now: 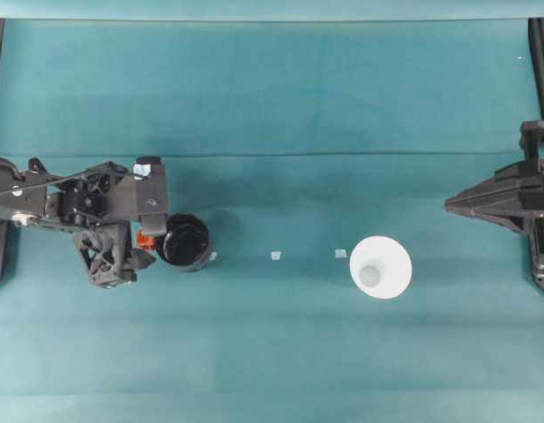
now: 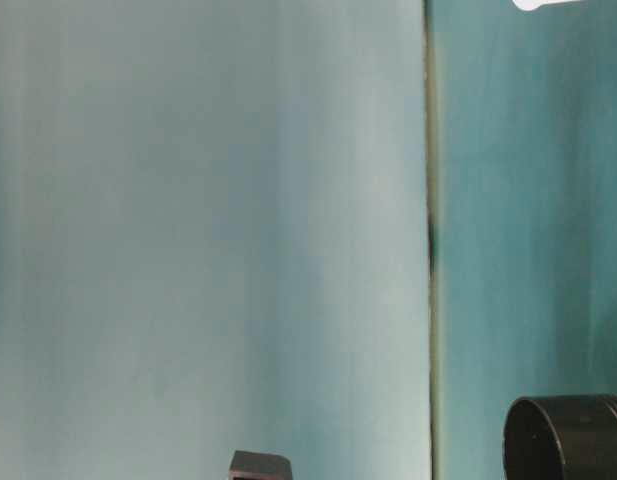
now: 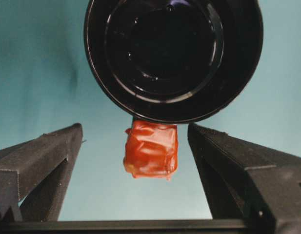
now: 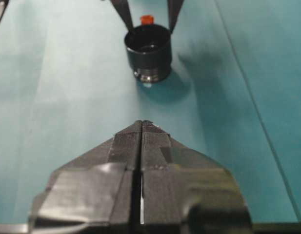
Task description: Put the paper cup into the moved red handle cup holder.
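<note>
On the teal tabletop [image 1: 280, 106], toward the left side of the overhead view, the red handle cup holder [image 1: 185, 241] stands upright with its dark, glossy inside showing. Its orange-red handle [image 1: 146, 239] points toward the left arm, and the left tool [image 1: 149, 231] sits right at it. The left wrist view shows this plainly: the two black fingers [image 3: 40, 161] are spread apart, one on each side of the handle stub [image 3: 151, 149], with a strip of teal cloth visible between each finger and the stub (so the tool is released, touching nothing). The holder's round rim [image 3: 173, 58] lies just beyond the fingertips.

The paper cup [image 1: 381, 267] rests well apart from the holder, toward the right half of the tabletop, seen from above as a white disc with a smaller greyish circle in it. Two small pale scraps [image 1: 276, 256] lie on the cloth between holder and cup.

The right tool [image 1: 450, 204] hovers near the right edge, up and to the right of the paper cup, not touching it. In the right wrist view its taped fingers [image 4: 121, 168] are pressed together along a thin seam, clenched on nothing, with the tip aimed toward the distant holder [image 4: 148, 52].

In the table-level view the holder's black wall [image 2: 568, 438] shows on the tabletop.
</note>
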